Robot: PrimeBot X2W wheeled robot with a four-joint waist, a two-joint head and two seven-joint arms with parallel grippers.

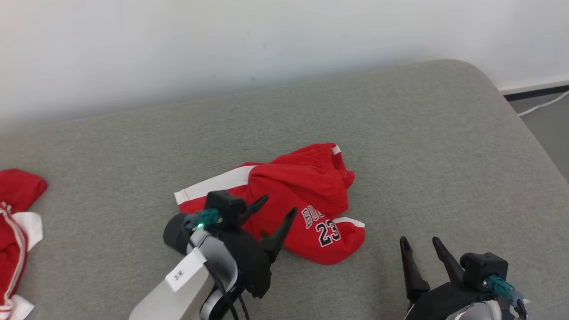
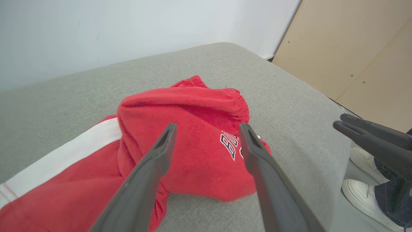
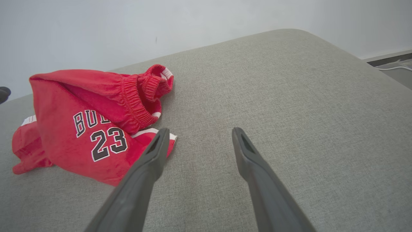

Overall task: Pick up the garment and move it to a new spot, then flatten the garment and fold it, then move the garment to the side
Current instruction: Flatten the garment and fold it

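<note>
**A:** Where are the red basketball shorts (image 1: 306, 200)?

**B:** Crumpled in a heap near the middle of the grey cushion (image 1: 422, 146). The white side stripe runs off toward the robot's left. The number 23 faces the near edge, and the elastic waistband is bunched at the far side.

**A:** And the left gripper (image 1: 280, 203)?

**B:** It's over the near left part of the heap, its 2 fingers spread wide and gripping nothing. In its wrist view the red cloth lies right behind both fingertips. I cannot tell whether they touch the fabric.

**A:** The right gripper (image 1: 420, 240)?

**B:** It hangs over bare cushion to the right of the shorts. Its fingers are apart and empty, clear of the cloth.

**A:** Anything else around?

**B:** A red-and-white garment (image 1: 18, 222) lies at the cushion's left edge, well apart from the shorts. A white cable (image 1: 544, 104) runs along the floor past the right end. The left wrist view shows white shoes (image 2: 360, 193) on the floor beside the cushion, with a light wooden panel (image 2: 354, 58) behind.
</note>
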